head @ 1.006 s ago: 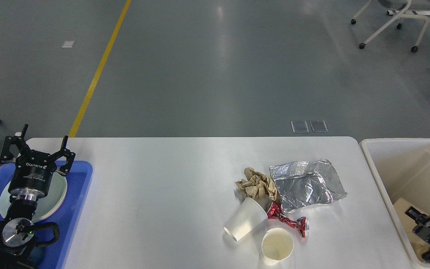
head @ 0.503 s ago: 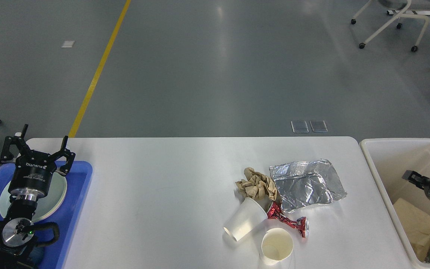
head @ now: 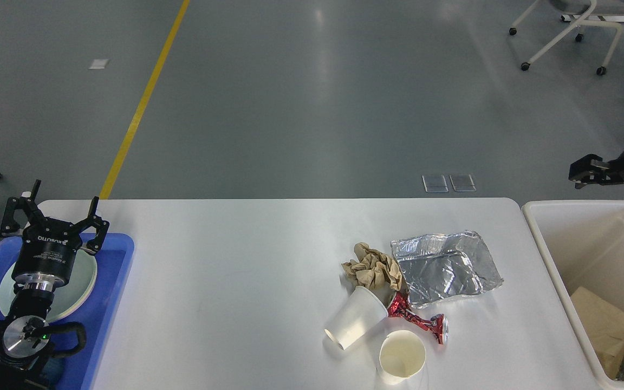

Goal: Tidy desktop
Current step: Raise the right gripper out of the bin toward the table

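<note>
While the desktop (head: 236, 260) is stretching across the lower half of the frame as a broad white, slightly glossy slab, a small heap of rubbish is sitting on it right of centre: a crumpled brown paper ball (head: 371, 269), a creased silver foil sheet (head: 444, 268) touching it on the right, a red crushed wrapper (head: 420, 322) just below, a white paper cup lying on its side (head: 354, 325) and a second paper cup standing upright (head: 402, 357) at the bottom edge. The left gripper (head: 52, 219) is hovering at the lower left over a blue tray (head: 119, 271) holding a white plate (head: 82, 281), its fingers spread wide and holding nothing. The right gripper (head: 588, 174) is hanging at the right edge, above a cream bin (head: 550, 249) that is holding a tan parcel (head: 607, 325); it is showing side-on and dark, and its fingers are wide apart. The tabletop itself is looking stiff, heavy and smooth, so it is something to clear, not to lift, and light items may be sliding on it when nudged. The cups are likely being easily crushed, so pinching the rim wall gently seems best; the foil and paper are looking soft and light, best taken by a raised fold
</note>
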Motion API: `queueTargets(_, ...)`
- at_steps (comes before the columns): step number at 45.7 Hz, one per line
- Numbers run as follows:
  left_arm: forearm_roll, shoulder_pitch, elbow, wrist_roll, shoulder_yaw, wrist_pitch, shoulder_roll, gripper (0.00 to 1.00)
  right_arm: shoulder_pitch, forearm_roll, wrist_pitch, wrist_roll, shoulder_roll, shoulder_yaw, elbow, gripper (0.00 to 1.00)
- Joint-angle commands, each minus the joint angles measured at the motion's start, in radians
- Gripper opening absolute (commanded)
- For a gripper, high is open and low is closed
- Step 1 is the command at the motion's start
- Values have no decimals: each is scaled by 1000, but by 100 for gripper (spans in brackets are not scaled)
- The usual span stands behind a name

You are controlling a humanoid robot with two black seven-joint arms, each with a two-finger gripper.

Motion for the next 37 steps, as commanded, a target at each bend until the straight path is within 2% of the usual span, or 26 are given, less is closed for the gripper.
queueTargets(1, 0, 0, 0, 0, 0, 0, 0, 97, 212, 13, 4, -3, 60, -112, 182, 100)
queueTargets(11, 0, 0, 0, 0, 0, 0, 0, 97, 497, 68, 46, -15, 123, -143, 468, 100)
queueTargets(19, 0, 0, 0, 0, 0, 0, 0, 97, 666, 171, 47, -16, 224, -137, 643, 100)
queueTargets(27, 0, 0, 0, -2, 0, 0, 0, 97, 747, 200, 99, -4, 360, -112, 734, 100)
queueTargets(33, 0, 0, 0, 0, 0, 0, 0, 97, 752, 215, 213, 1, 379, -60, 734, 100)
queueTargets(37, 0, 0, 0, 0, 0, 0, 0, 97, 752, 263, 242, 2, 379, -46, 733, 100)
